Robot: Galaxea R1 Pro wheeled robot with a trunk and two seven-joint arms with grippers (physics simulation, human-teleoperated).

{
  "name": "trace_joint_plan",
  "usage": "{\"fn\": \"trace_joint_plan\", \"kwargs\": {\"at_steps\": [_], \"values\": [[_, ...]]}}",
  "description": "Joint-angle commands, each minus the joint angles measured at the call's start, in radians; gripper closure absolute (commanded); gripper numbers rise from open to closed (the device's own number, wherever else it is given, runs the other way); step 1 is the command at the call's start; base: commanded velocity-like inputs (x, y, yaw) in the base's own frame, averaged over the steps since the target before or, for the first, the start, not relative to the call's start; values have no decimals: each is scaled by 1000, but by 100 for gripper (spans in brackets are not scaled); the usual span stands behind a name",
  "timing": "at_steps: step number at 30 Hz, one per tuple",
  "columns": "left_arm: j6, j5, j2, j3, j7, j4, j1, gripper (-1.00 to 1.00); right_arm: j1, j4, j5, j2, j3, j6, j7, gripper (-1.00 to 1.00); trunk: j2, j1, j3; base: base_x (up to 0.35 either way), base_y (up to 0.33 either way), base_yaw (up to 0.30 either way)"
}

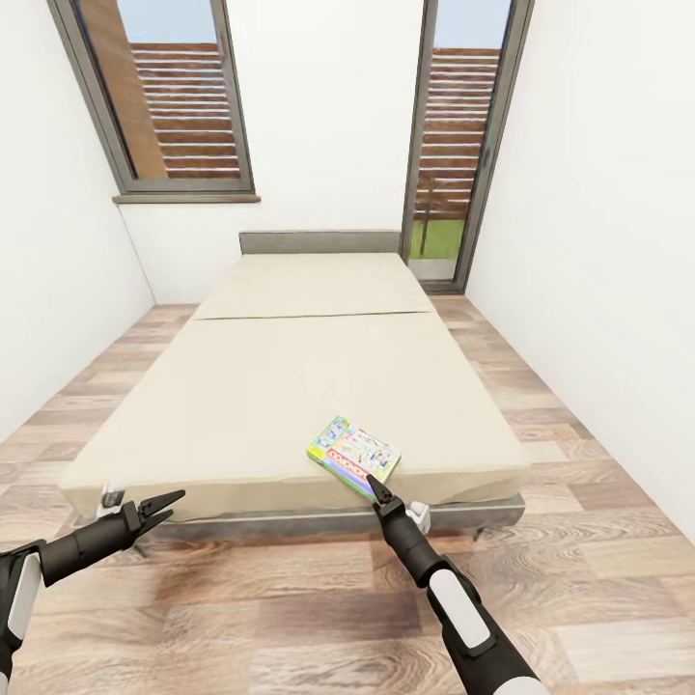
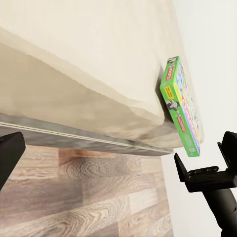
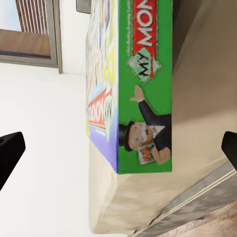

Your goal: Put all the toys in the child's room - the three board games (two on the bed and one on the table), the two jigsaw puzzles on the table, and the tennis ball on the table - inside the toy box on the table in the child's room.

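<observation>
Board game near bed foot edge

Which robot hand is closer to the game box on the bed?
The right end effector: its tips sit just before the game box at the bed edge. The left end effector hovers far off near the other corner.

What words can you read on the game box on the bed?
"MY MON", cut off by the picture's edge: on the green side of the board game, in the right wrist view.
Red logo band on its top face: letters too skewed to read.
Small white print beside "MY": too small to read.
</observation>
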Motion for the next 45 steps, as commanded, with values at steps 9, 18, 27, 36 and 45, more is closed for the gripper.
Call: {"fn": "trace_joint_plan", "kwargs": {"at_steps": [9, 18, 27, 36, 45], "values": [[6, 2, 0, 1, -2, 0, -1, -100, -1, 0, -11, 0, 0, 7, 1, -100, 0, 0, -1, 4, 0, 0], [6, 1, 0, 1, -2, 0, -1, -100, -1, 0, -11, -1, -1, 7, 1, -100, 0, 0, -1, 36, 0, 0], [6, 1, -1, 1, -2, 0, 0, -100, -1, 0, -11, -2, -2, 8, 1, -100, 0, 0, -1, 37, 0, 0], [6, 1, -1, 1, -2, 0, 0, -100, 0, 0, -11, -1, -2, 7, 0, -100, 0, 0, -1, 3, 0, 0], [6, 2, -1, 1, -2, 0, 0, -100, -1, 0, -11, -2, -2, 7, 0, -100, 0, 0, -1, 0, 10, 0]]}}
